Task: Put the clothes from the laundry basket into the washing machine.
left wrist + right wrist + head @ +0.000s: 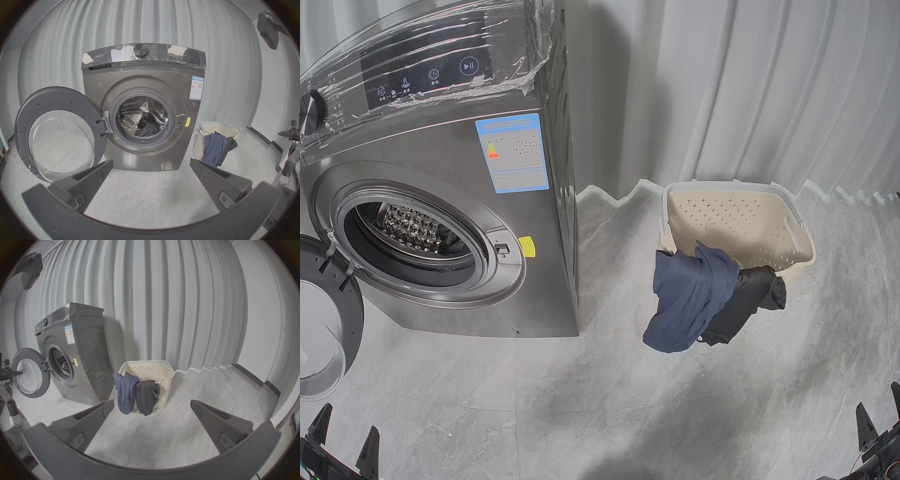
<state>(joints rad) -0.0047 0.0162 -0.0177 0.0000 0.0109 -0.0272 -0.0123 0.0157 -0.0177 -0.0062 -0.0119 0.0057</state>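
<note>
A grey washing machine (456, 187) stands at the left with its round door (325, 325) swung open; a dark garment (147, 129) lies in the drum. To its right a cream laundry basket (737, 219) sits on the floor, with a blue garment (690, 294) and a black garment (747, 300) draped over its near rim. My left gripper (344, 437) is low at the near left, open and holding nothing. My right gripper (878, 415) is low at the near right, open too, well short of the basket.
White curtains (737, 87) hang behind the machine and basket. Pale marble floor (581, 400) stretches between the grippers, the machine and the basket. The open door juts out over the floor on the near left.
</note>
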